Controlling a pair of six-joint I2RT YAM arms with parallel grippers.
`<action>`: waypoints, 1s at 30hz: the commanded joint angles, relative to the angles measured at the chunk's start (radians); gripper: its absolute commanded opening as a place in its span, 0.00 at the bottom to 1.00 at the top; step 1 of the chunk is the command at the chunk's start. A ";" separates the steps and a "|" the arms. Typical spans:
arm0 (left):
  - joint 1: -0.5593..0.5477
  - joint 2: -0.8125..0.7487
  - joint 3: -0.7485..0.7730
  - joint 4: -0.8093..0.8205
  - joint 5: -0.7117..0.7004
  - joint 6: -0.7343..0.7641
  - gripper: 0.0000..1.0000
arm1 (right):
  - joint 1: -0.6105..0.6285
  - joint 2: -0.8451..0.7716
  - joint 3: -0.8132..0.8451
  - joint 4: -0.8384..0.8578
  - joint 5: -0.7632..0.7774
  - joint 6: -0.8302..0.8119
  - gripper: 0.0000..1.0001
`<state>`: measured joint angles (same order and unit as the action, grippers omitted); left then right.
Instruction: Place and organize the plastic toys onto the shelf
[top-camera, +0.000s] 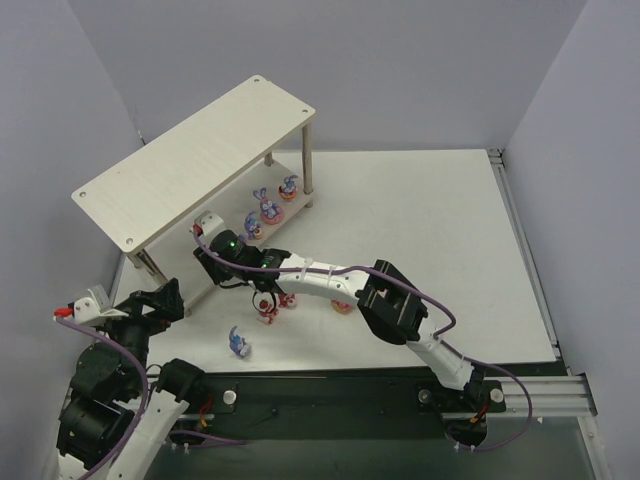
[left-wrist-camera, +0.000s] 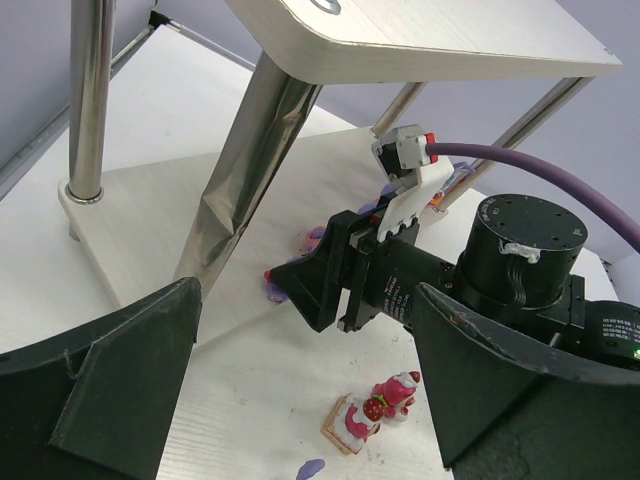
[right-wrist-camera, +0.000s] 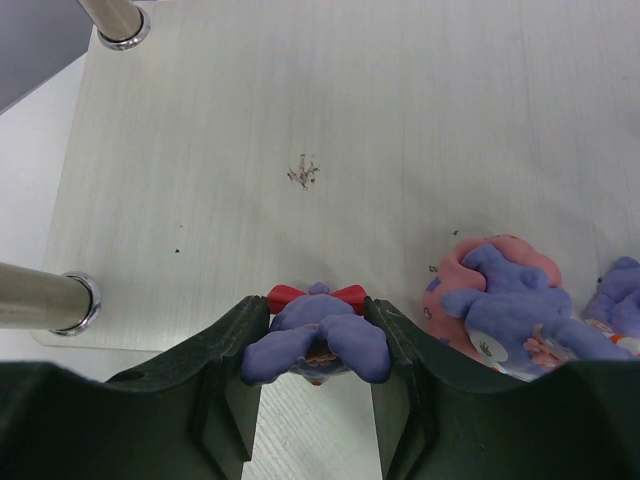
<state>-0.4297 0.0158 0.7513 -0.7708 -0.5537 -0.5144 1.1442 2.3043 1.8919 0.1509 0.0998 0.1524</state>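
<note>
My right gripper (right-wrist-camera: 318, 400) is shut on a purple-blue bunny with a red bow (right-wrist-camera: 318, 335), held just over the near edge of the shelf's (top-camera: 190, 160) lower board (right-wrist-camera: 300, 120). The left wrist view shows that gripper (left-wrist-camera: 300, 290) from the side with the bunny (left-wrist-camera: 275, 290) at its tip. Three bunnies on pink bases (top-camera: 268, 208) stand in a row on the lower board; the nearest (right-wrist-camera: 500, 300) is right of the held one. My left gripper (left-wrist-camera: 320, 400) is open above the table, a red-pink strawberry bear (left-wrist-camera: 378, 408) lying between its fingers' lines.
Red-pink toys (top-camera: 268, 310) (top-camera: 340, 305) lie on the table under the right arm, and a purple bunny (top-camera: 238, 343) lies near the front edge. Metal shelf legs (right-wrist-camera: 40, 298) (left-wrist-camera: 240, 170) stand close to the right gripper. The top board (left-wrist-camera: 430, 40) overhangs it.
</note>
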 joint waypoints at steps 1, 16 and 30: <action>-0.001 -0.004 0.008 0.004 -0.015 -0.004 0.96 | -0.004 0.017 0.062 0.013 0.037 -0.005 0.04; 0.000 -0.001 0.010 0.002 -0.017 -0.001 0.96 | -0.004 0.055 0.113 -0.016 0.043 0.001 0.15; -0.001 -0.002 0.010 0.001 -0.018 -0.003 0.96 | -0.003 0.029 0.085 0.007 0.051 -0.004 0.48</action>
<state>-0.4297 0.0158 0.7513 -0.7750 -0.5602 -0.5156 1.1442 2.3550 1.9640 0.1390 0.1268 0.1543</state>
